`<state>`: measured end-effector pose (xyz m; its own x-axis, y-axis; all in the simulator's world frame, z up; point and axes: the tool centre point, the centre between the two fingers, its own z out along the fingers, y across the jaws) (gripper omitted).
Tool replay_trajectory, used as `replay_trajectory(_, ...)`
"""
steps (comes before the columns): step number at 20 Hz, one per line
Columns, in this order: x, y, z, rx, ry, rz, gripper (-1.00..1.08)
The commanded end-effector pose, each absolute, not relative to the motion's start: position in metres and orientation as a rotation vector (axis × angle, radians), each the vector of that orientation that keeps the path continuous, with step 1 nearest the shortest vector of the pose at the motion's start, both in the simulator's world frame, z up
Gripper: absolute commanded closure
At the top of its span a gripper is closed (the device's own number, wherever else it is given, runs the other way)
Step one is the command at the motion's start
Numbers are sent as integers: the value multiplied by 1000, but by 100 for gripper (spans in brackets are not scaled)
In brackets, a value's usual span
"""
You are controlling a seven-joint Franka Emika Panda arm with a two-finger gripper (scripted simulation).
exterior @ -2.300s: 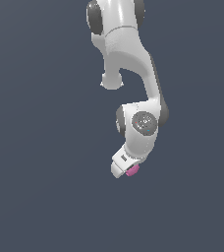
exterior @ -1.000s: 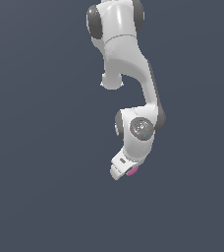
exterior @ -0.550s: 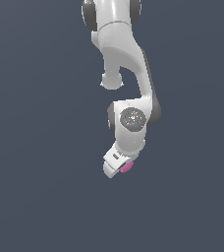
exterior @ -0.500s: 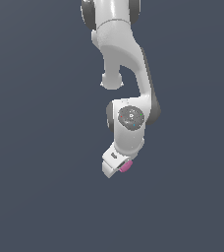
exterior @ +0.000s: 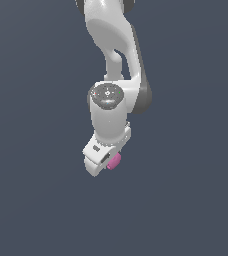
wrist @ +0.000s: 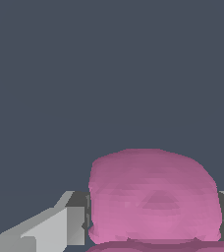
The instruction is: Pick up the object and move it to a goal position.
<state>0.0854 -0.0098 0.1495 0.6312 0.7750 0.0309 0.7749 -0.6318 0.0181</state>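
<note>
The white gripper (exterior: pixel 107 163) is closed around the small pink rounded lump (exterior: pixel 114 161), with grey fingers (wrist: pixel 76 224) on both sides.

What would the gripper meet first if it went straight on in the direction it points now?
Apart from the pink object that the gripper holds between its fingers, the way looks free: only plain dark background shows ahead, though depth is unclear.

Glossy white arm (exterior: pixel 111 45), dark grey joints, blocky white claw (exterior: pixel 102 159).
</note>
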Motion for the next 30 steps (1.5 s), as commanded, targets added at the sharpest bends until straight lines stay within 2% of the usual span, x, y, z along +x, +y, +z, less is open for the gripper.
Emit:
replay_trajectory(1,86,-26,168,2808,1401,65,108)
replay_trajectory(18,110,-125,286,2619,1728,126,108)
replay_trajectory(30,129,-166,336,2527,1860,150,108)
